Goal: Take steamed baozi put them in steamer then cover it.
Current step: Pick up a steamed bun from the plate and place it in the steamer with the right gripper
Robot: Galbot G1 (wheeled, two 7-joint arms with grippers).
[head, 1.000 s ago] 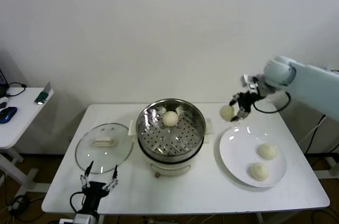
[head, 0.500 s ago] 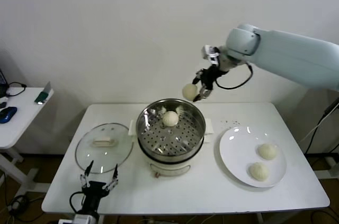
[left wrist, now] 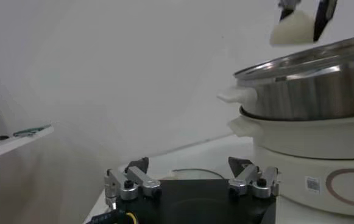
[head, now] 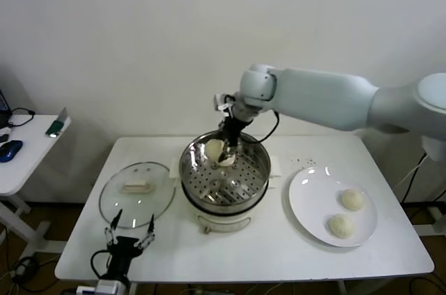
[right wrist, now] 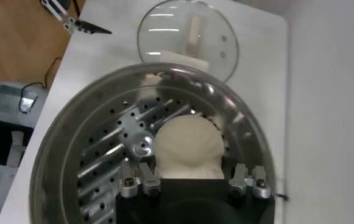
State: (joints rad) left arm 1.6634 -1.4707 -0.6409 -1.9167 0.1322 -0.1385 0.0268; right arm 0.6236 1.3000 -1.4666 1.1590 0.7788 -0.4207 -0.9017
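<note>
My right gripper (head: 224,146) is shut on a cream-white baozi (head: 214,148) and holds it just above the back of the steamer (head: 224,201). In the right wrist view the baozi (right wrist: 186,146) sits between my fingers over the perforated basket floor (right wrist: 103,158). A second baozi (head: 228,161) lies in the basket below the gripper, mostly hidden. Two baozi (head: 352,199) (head: 341,225) rest on the white plate (head: 306,197). The glass cover (head: 111,201) lies flat on the table left of the steamer. My left gripper (head: 129,236) is open and empty at the front left.
The steamer (left wrist: 311,91) stands close beside my left gripper (left wrist: 192,176) in the left wrist view. A small side table (head: 21,162) with dark items stands far left. The white wall is close behind the table.
My right gripper has carried the baozi leftward from behind the plate to over the steamer and lowered it toward the basket. The left arm has not moved.
</note>
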